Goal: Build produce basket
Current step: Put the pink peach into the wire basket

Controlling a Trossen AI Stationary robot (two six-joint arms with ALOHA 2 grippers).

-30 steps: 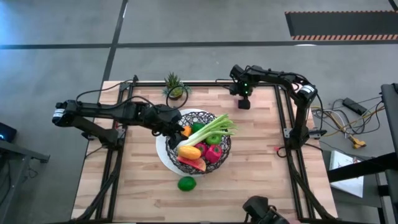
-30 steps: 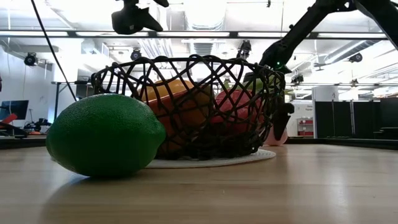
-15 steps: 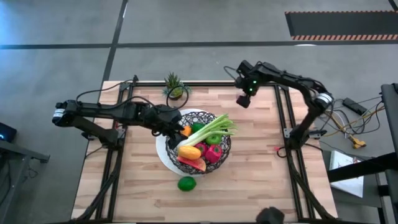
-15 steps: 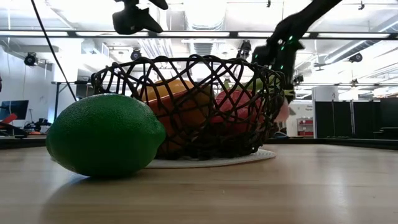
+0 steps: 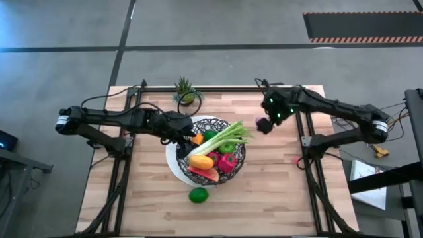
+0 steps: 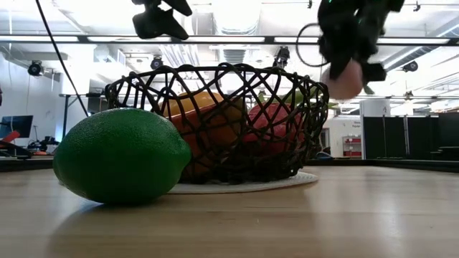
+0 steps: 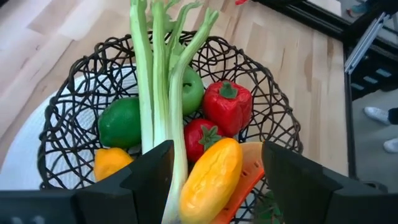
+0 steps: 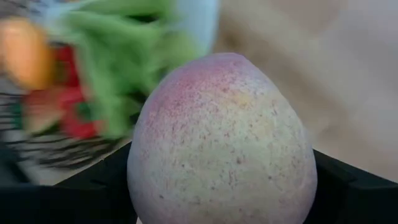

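The black wire basket stands on its round white base on the table's middle. It holds the green celery stalk, a red pepper, yellow, orange and green pieces. A green lime lies on the table near the basket's near side; it fills the low view's left. My right gripper is in the air just right of the basket, shut on a pink-yellow egg-shaped fruit. My left gripper is open and empty above the basket's left rim. My right gripper pinches the pink-yellow fruit between its two fingers, one on each side of its wider part. The low view shows the fruit below the gripper, lifted clear of the table, higher than the basket's rim.
A small spiky green potted plant stands at the table's far edge, behind the basket. Black frame rails run along the table's left and right sides. Bare wood lies right of the basket and along the near edge.
My right gripper has risen from near the table's far edge and gone toward the near edge and the basket's right side, carrying the pink-yellow fruit from table height to above the basket's rim.
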